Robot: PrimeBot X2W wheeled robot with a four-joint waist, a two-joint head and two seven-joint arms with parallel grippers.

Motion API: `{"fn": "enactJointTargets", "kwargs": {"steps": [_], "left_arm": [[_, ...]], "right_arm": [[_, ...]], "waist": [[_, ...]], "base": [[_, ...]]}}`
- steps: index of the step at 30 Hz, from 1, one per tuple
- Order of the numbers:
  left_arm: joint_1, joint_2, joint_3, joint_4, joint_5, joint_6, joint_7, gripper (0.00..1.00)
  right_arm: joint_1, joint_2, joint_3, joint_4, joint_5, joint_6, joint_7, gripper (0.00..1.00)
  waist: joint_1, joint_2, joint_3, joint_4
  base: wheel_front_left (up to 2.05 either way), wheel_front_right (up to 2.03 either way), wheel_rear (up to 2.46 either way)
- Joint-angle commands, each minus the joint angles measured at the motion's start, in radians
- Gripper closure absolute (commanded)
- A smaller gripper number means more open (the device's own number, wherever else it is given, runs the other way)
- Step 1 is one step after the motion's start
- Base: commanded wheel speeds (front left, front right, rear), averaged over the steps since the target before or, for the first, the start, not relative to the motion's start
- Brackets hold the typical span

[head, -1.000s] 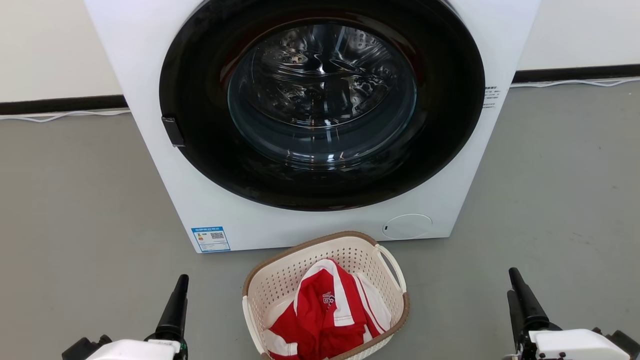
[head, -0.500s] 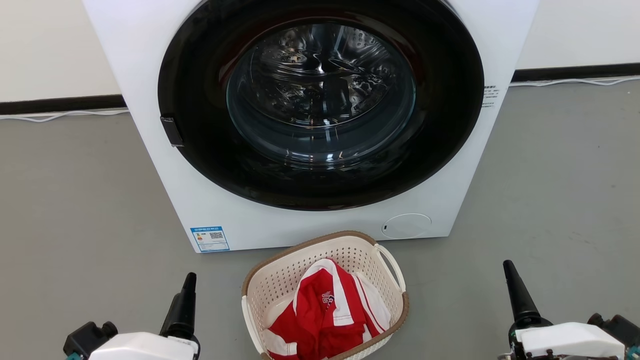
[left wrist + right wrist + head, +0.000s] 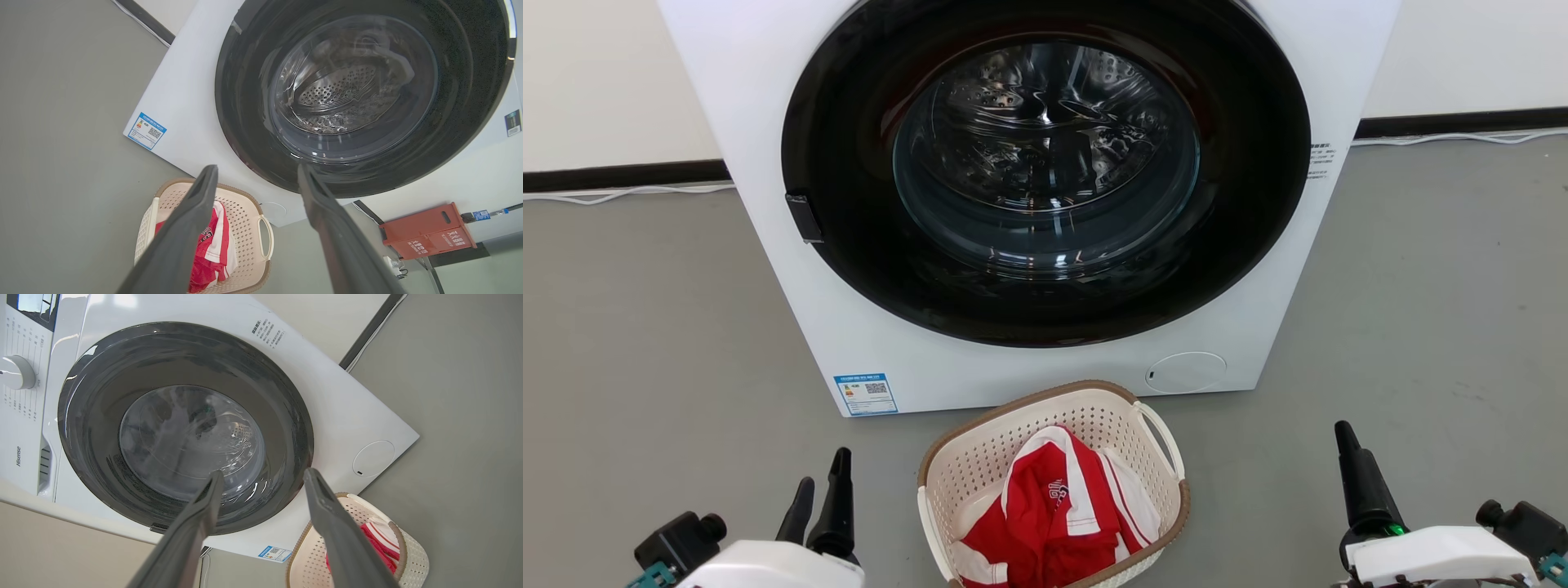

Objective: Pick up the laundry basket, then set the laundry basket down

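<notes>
Open, empty left tool (image 3: 823,469) and right tool (image 3: 263,472) flank the laundry basket (image 3: 980,457) on the floor (image 3: 645,327); grip both handles (image 3: 1162,435) evenly.

The head view crops the laundry basket (image 3: 964,482) at bottom and the washing machine (image 3: 1013,371) at top.

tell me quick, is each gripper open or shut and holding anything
Left gripper: open, holding nothing, not touching the laundry basket.
Right gripper: open, holding nothing.
</notes>
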Motion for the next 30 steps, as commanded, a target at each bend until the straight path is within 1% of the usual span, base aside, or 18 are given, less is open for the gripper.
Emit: {"fn": "enactJointTargets", "kwargs": {"steps": [1, 30], "left_arm": [[-0.016, 0.012, 0.003, -0.039, 0.04, 0.014, -0.013, 0.0], [0.012, 0.07, -0.097, -0.109, 0.374, 0.148, -0.095, 0.0]], "right_arm": [[-0.022, -0.013, 0.017, -0.039, -0.038, 0.004, -0.019, 0.0], [-0.008, -0.019, 0.059, -0.065, -0.374, 0.005, -0.101, 0.0]], "waist": [[-0.0001, 0.0, -0.001, 0.0], [-0.0001, 0.0, -0.004, -0.002]], "base": [[0.0, 0.0, 0.0], [0.0, 0.0, 0.0]]}}
